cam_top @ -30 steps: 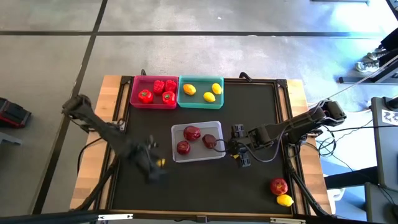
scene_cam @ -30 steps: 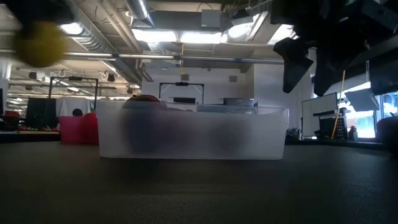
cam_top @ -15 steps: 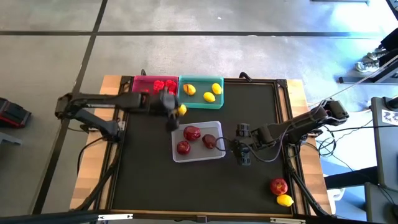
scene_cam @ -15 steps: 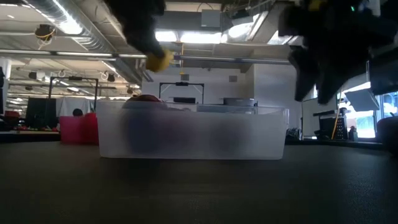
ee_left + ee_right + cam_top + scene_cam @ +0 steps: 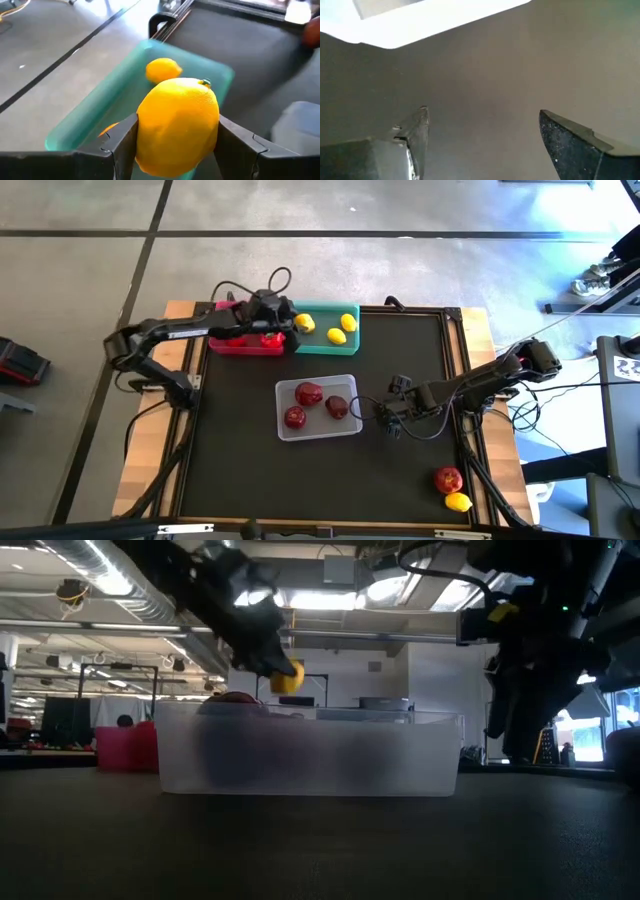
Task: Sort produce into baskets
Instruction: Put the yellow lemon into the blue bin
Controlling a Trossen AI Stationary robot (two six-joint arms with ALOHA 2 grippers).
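Note:
My left gripper (image 5: 287,322) is shut on a yellow lemon (image 5: 177,125) above the left end of the teal basket (image 5: 322,343); the lemon also shows in the low view (image 5: 288,680). Three lemons (image 5: 338,336) lie in that basket. The pink basket (image 5: 222,343) beside it holds red peppers (image 5: 270,337). The translucent basket (image 5: 318,432) holds three dark red apples (image 5: 309,393). My right gripper (image 5: 392,412) is open and empty over bare table, just right of the translucent basket. An apple (image 5: 448,478) and a lemon (image 5: 458,501) lie at the table's near right corner. My left gripper pinches the lemon between its two fingers, one finger (image 5: 122,142) on each of its opposite sides (image 5: 146,135). The lemon is lifted clear, above the teal basket (image 5: 85,120), its small green stem end (image 5: 204,83) pointing away from the gripper.
The table's dark mat (image 5: 240,470) is bare in the near left and the far right. The wooden rim (image 5: 480,330) runs around it. Cables (image 5: 250,285) loop over the left arm near the pink basket.
My left gripper has carried the lemon from the table's near left, up and toward the far edge and the right, past the translucent basket to above the teal basket's left end. My right gripper has stayed beside the translucent basket, open, and has turned somewhat.

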